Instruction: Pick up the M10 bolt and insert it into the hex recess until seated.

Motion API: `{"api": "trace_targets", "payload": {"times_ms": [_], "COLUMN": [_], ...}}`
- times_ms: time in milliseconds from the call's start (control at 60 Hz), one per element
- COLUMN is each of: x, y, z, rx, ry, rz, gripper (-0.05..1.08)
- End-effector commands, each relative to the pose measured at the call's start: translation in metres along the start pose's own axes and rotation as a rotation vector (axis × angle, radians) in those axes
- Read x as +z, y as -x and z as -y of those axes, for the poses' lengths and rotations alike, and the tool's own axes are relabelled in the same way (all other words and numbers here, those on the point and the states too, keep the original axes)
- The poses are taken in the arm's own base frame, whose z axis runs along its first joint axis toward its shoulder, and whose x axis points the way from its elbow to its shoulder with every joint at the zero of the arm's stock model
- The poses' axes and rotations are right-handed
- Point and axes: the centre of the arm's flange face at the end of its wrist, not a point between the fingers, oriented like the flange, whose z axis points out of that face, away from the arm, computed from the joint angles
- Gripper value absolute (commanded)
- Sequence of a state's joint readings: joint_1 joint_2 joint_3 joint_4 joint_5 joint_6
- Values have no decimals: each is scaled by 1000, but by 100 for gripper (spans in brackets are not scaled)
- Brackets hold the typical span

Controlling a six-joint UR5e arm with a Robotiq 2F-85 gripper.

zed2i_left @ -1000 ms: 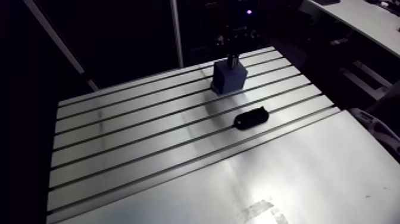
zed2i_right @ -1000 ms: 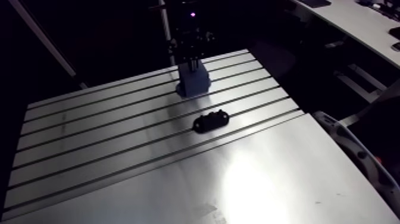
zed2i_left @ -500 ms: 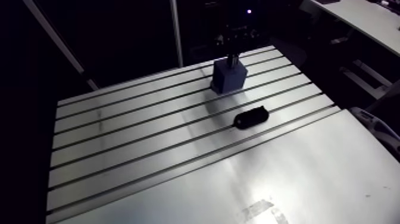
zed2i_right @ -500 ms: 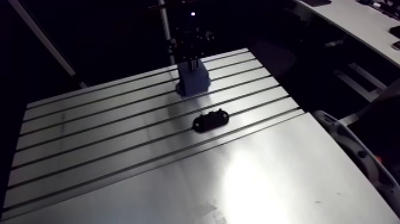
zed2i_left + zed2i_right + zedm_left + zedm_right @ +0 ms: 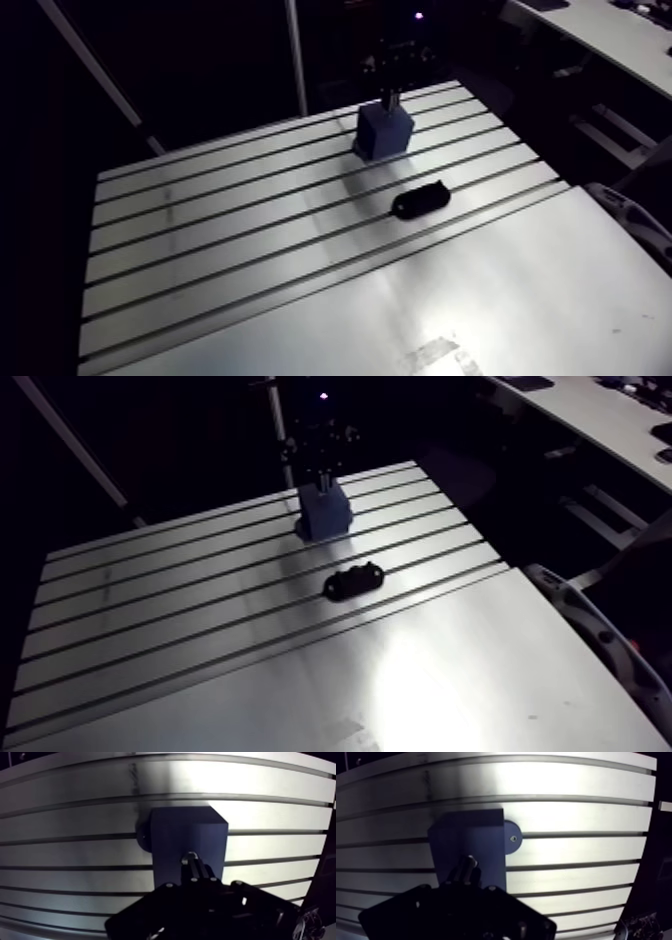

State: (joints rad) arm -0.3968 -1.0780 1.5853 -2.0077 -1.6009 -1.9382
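The bolt (image 5: 190, 858) is gripped by the closed claw (image 5: 196, 874) over the blue block (image 5: 175, 832); pick-up is done, seating is judged outstanding

Counted on the single slotted aluminium table (image 5: 250, 250): one blue block (image 5: 384, 132), with two round tabs (image 5: 514, 847) at opposite sides and one small hole (image 5: 512, 838) seen in one tab. Also one black oblong part (image 5: 420, 199), lying apart from the block on the slots. Above the block, one gripper (image 5: 192, 878) and one shiny bolt (image 5: 191, 859) at its tip.
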Motion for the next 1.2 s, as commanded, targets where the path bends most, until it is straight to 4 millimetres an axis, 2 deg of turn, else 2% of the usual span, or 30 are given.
{"api": "trace_targets", "payload": {"times_ms": [17, 83, 117, 133, 167, 183, 200, 217, 233, 283, 317, 400, 500, 517, 533, 550, 567, 600, 650, 667, 750, 800, 850, 883, 900, 917, 933, 950, 1083, 1200], "x": [-12, -15, -16, -17, -17, -19, -19, -19, -22, -25, -38, -53, -77, -86, -86, -96, -96, -114, -120, -129, -146, -163, -169, -185, -185, -194, -194, -202, -232, -240], "y": [3, 5, 6, 7, 7, 8, 8, 8, 9, 11, 14, 19, 26, 29, 29, 31, 31, 36, 39, 42, 54, 69, 75, 90, 90, 97, 97, 104, 130, 148], "z": [0, 2, 2, 3, 3, 4, 6, 6, 8, 10, 11, 11, 13, 14, 14, 14, 14, 17, 19, 22, 27, 35, 40, 63, 63, 74, 74, 83, 98, 109], "rx": [1, 2, 6, 8, 8, 4, -3, -3, -9, -10, -1, 3, 14, 27, 27, 47, 47, 91, 111, 125, 144, 144, 140, 109, 109, 93, 93, 81, 67, 56], "ry": [2, 1, 0, -1, -1, -2, -3, -3, -3, -3, 1, 7, 6, 7, 7, 7, 7, 4, -1, -3, -8, -17, -21, -22, -22, -19, -19, -16, -5, -6], "rz": [-6, -2, 0, 2, 2, 0, 4, 4, 9, 9, -1, -17, -20, -18, -18, -19, -19, -15, -5, 3, 21, 33, 39, 44, 44, 39, 39, 34, -14, -32], "gripper": [107, 105, 101, 90, 90, 66, 32, 32, 1, 1, 0, 0, 0, 0, 0, 0, 0, 0, 0, 0, 0, 0, 0, 0, 0, 0, 0, 0, 0, 0]}}
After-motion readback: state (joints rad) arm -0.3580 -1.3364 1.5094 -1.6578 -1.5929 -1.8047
